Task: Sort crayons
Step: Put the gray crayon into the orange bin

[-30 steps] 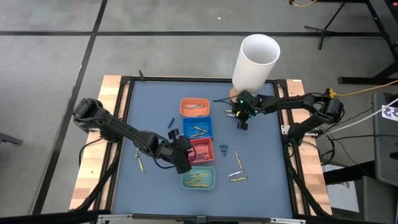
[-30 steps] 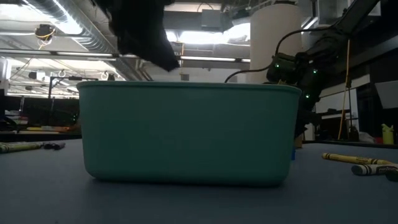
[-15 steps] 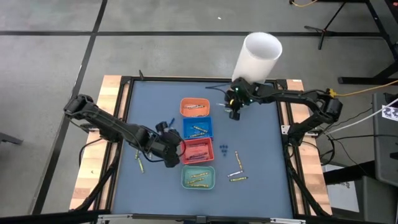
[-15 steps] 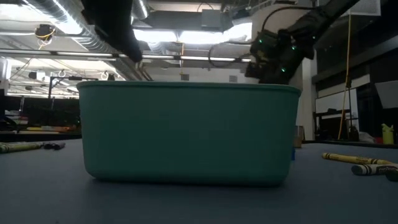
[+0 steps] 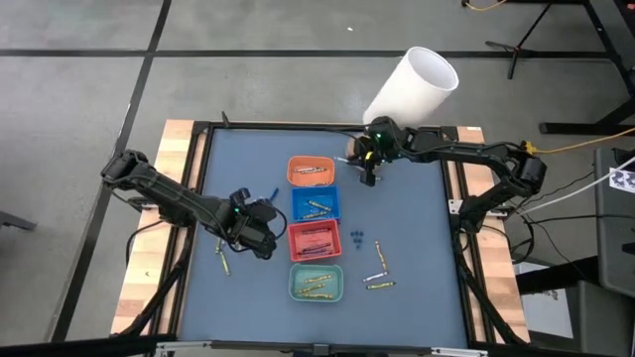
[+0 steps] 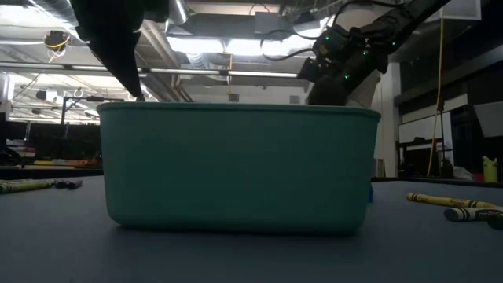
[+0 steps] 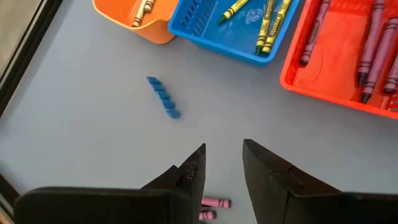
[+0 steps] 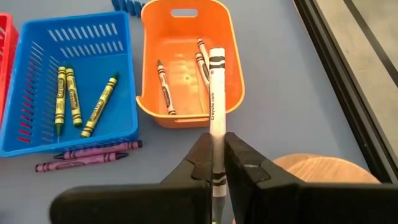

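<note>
Four small trays stand in a row mid-table: orange, blue, red and green, each holding crayons. My right gripper, just right of the orange tray in the high view, is shut on a white crayon. My left gripper hovers open left of the red tray, above bare table. Two pink crayons lie beneath it. Loose crayons lie at the near right and near left. My right gripper pinches the white crayon between its two fingers near the crayon's rear end. The crayon runs along the fingers and sticks out far past their tips. The fingers slant down from the table's right. The crayon is lifted clear, its front end over the orange tray.
A tall white cylinder leans at the far right edge, close behind my right arm. Two purple crayons lie beside the blue tray. Small blue bits lie on the mat. A black frame rims the table.
My right gripper has risen and gone toward the far edge and a little left, the white crayon still in its shut fingers. My left gripper has drawn away from the red and green trays toward the table's left, still open. The white cylinder now leans more.
</note>
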